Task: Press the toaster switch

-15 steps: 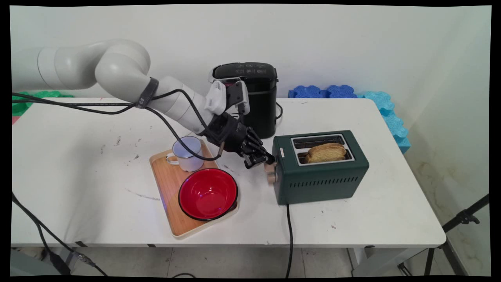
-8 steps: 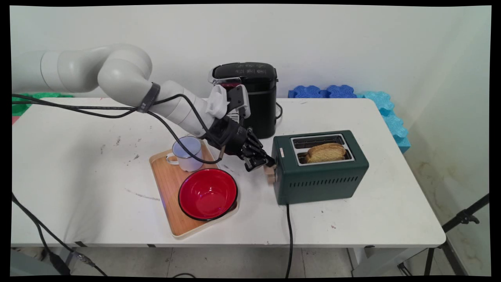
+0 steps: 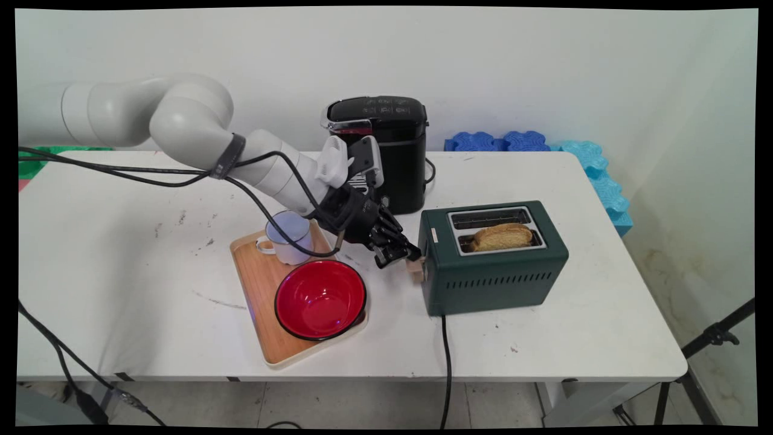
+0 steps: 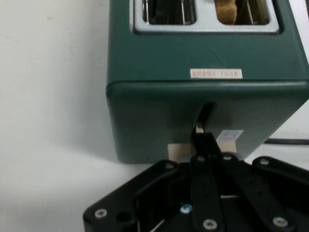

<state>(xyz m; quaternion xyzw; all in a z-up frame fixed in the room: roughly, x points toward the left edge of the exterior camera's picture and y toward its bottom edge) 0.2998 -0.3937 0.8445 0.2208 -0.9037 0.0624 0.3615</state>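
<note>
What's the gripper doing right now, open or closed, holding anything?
Gripper: fingers closed together, holding nothing, fingertips pressing on the wooden lever at the end of the green toaster.

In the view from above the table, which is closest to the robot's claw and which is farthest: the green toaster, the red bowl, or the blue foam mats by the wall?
1. Dark green metal toaster: right beside the black claw, at its lever end.
2. Round red bowl: on the wooden tray, towards the table's near side.
3. Blue foam mats: far back against the wall, beyond the table's edge.
</note>
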